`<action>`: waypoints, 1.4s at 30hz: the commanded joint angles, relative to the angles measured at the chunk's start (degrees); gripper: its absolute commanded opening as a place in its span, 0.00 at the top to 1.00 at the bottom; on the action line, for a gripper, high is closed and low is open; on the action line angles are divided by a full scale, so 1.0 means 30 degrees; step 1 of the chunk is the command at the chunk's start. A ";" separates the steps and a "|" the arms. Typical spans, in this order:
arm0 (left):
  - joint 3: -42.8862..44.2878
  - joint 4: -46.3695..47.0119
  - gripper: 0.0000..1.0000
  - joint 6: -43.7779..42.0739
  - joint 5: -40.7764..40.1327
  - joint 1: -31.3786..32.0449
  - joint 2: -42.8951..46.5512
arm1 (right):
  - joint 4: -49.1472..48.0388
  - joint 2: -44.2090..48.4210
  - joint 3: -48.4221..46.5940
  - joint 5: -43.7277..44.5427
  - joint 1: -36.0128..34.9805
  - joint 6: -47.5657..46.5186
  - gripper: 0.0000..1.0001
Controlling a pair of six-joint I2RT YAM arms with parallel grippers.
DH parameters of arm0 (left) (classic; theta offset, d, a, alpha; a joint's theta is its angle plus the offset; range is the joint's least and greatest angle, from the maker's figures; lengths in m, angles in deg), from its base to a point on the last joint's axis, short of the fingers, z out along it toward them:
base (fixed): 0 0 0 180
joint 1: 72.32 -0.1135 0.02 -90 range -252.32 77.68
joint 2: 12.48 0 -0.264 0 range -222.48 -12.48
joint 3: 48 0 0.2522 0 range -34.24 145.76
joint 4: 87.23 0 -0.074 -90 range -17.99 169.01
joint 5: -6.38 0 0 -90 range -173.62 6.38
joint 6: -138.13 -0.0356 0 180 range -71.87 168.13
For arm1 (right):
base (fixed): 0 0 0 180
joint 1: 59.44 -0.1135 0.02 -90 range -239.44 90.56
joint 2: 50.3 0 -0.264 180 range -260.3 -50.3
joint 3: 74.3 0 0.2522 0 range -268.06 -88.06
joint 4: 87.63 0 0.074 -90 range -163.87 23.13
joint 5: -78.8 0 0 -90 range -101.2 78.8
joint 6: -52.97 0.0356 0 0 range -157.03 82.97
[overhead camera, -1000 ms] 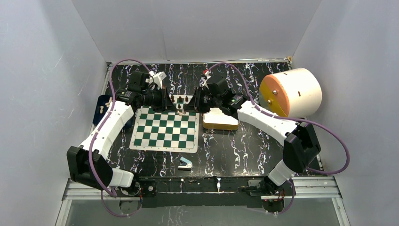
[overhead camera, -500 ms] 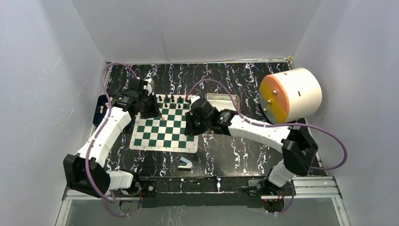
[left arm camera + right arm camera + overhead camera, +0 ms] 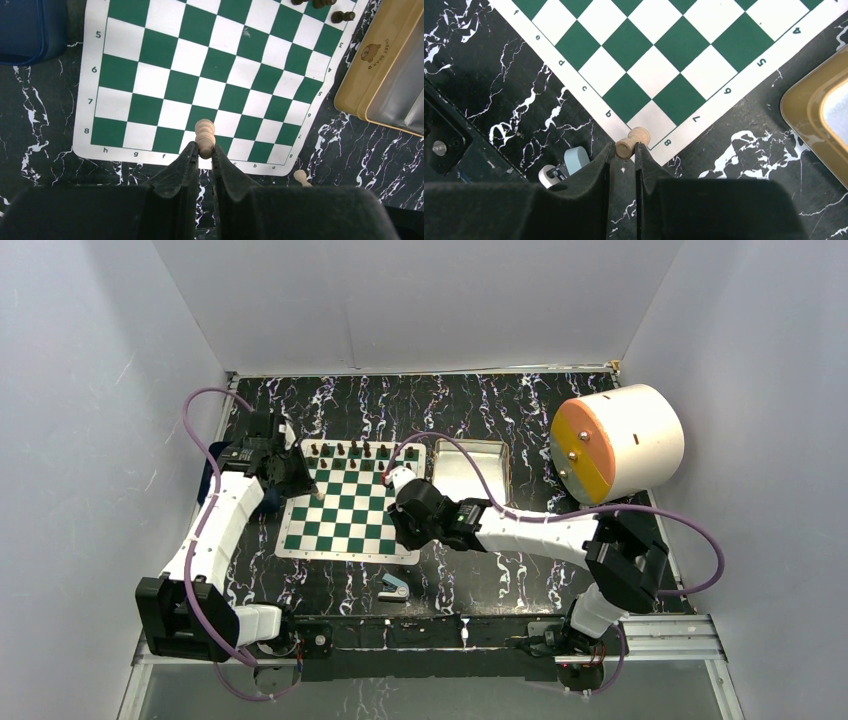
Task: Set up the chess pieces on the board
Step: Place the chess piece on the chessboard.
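The green-and-white board (image 3: 350, 512) lies at mid table. Several dark brown pieces (image 3: 355, 451) stand along its far row; three show in the left wrist view (image 3: 344, 16). My left gripper (image 3: 300, 483) is over the board's left edge, shut on a pale beige piece (image 3: 205, 136) that sticks out past the fingertips above the board (image 3: 220, 65). My right gripper (image 3: 405, 530) is at the board's near right corner, shut on a pale beige piece (image 3: 633, 141) lying sideways over the corner of the board (image 3: 664, 55).
A silver tin (image 3: 470, 472) sits right of the board. A dark blue tray (image 3: 30, 30) lies left of it, mostly hidden under the left arm. A blue-and-white stapler-like object (image 3: 394, 587) lies near the front edge. A big white cylinder with an orange face (image 3: 615, 440) stands at the right.
Both grippers left the board's far edge. The left arm swung left to the board's left edge; the right arm swung toward me to the near right corner, uncovering the tin.
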State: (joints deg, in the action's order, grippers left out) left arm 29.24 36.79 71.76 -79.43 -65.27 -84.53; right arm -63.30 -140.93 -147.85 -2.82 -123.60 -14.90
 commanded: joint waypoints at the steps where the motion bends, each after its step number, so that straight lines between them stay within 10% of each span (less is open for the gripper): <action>1: -0.0446 -0.0221 1.00 0.0086 0.0844 -0.0695 0.0827 | -0.1726 -0.0476 0.0148 0.0523 -0.0113 -0.0654 0.89; 42: -0.1552 -0.0220 1.00 -0.0591 0.1249 -0.0826 0.1241 | -0.2685 -0.2515 0.1254 0.0495 0.0147 0.2203 0.76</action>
State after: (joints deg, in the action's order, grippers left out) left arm 24.33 36.68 71.00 -76.61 -67.39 -82.78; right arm -70.45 -148.12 -144.50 -2.32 -123.38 -9.74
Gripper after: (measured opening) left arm 0.112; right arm 0.250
